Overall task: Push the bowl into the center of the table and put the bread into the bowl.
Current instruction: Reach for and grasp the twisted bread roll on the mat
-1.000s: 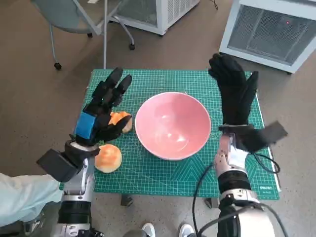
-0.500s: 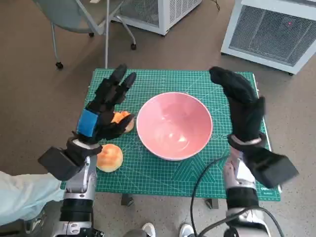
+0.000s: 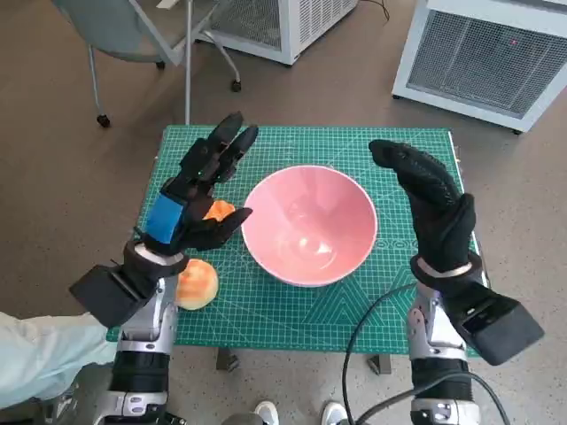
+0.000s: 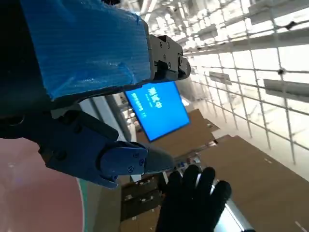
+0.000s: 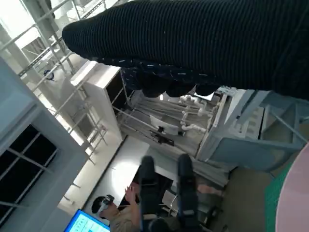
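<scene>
Well, the pink bowl (image 3: 309,225) sits empty on the green cutting mat (image 3: 292,305), roughly at the middle of the table already, so the pushing part looks about done. Two pieces of bread lie on the mat on the robot's left side of the bowl: one bread roll (image 3: 197,283) near the front edge, a second orange piece (image 3: 215,211) just beside the bowl's rim and half hidden under the left hand (image 3: 193,197). That hand hovers above it with fingers spread and nothing held, thumb reaching toward the bowl; I'd judge it is lining up for a grab. The right hand (image 3: 432,206) stands raised on the right side of the bowl, gloved fingers apart, empty, apparently clear of the rim. Beyond the table, an office chair (image 3: 142,27) and a white cabinet (image 3: 483,53) stand on the brown floor.
</scene>
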Controlling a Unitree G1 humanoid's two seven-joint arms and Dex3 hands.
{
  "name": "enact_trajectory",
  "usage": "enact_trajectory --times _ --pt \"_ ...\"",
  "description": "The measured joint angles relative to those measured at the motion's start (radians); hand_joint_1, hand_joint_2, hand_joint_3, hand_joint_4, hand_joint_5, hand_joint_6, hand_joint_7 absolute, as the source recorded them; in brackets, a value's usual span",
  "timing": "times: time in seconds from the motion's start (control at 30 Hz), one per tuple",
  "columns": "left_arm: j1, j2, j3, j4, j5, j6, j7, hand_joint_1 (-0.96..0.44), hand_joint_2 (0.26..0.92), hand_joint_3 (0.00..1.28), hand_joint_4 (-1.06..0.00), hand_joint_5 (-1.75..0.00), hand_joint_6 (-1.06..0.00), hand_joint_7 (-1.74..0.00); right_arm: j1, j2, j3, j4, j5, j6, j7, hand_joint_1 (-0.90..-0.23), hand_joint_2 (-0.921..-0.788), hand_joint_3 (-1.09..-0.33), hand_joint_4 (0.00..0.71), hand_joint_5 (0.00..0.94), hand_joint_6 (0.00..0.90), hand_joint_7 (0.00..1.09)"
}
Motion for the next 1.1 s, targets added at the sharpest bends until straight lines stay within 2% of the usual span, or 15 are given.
enact_trajectory --times 0.13,0.33,0.43,0.53,0.6,0.67,0.93,1.1 --pt "0.000 0.026 0.008 0.004 0.002 -0.023 -0.017 -0.57 0.921 0.30 -0.21 0.00 -0.20 -0.12 0.001 -0.002 0.006 -0.009 0.000 0.006 -0.008 -0.636 -0.921 -0.723 0.189 0.000 -0.001 0.53" --pt "-0.003 0.132 0.024 0.015 0.120 -0.067 0.000 -0.58 0.921 0.12 -0.10 0.00 -0.13 -0.07 0.005 -0.007 0.013 -0.024 0.000 0.017 -0.013 -0.638 -0.921 -0.725 0.186 0.000 -0.001 0.53" --pt "-0.002 0.207 0.025 -0.010 0.239 -0.023 0.029 -0.55 0.858 0.05 -0.06 0.00 -0.11 -0.05 0.005 -0.010 0.014 -0.025 0.001 0.020 -0.014 -0.636 -0.921 -0.726 0.186 0.000 -0.001 0.53" --pt "0.005 0.279 0.024 -0.075 0.373 0.099 0.044 -0.47 0.795 0.02 -0.03 0.00 -0.10 -0.05 0.005 -0.012 0.015 -0.025 0.001 0.019 -0.014 -0.637 -0.921 -0.726 0.186 0.000 -0.001 0.53" --pt "0.006 0.307 0.023 -0.111 0.441 0.180 0.045 -0.33 0.740 0.01 -0.01 0.00 -0.12 -0.05 0.005 -0.013 0.015 -0.025 0.001 0.019 -0.014 -0.638 -0.921 -0.725 0.187 0.000 -0.001 0.53" --pt "0.005 0.321 0.020 -0.139 0.497 0.263 0.040 -0.25 0.721 0.01 -0.01 0.00 -0.14 -0.05 0.004 -0.013 0.015 -0.025 0.002 0.018 -0.014 -0.637 -0.921 -0.724 0.187 0.000 -0.001 0.53" --pt "0.003 0.328 -0.033 -0.205 0.709 0.602 0.011 -0.05 0.706 0.00 -0.04 -0.01 -0.21 -0.03 -0.006 -0.010 0.018 -0.023 0.002 0.015 -0.014 -0.636 -0.921 -0.722 0.188 0.001 -0.001 0.53" --pt "-0.017 0.328 -0.116 -0.218 0.814 0.813 -0.027 0.01 0.707 0.00 -0.06 -0.01 -0.23 -0.02 -0.006 -0.008 0.019 0.004 0.003 0.015 -0.014 -0.639 -0.921 -0.721 0.188 0.001 -0.001 0.53"
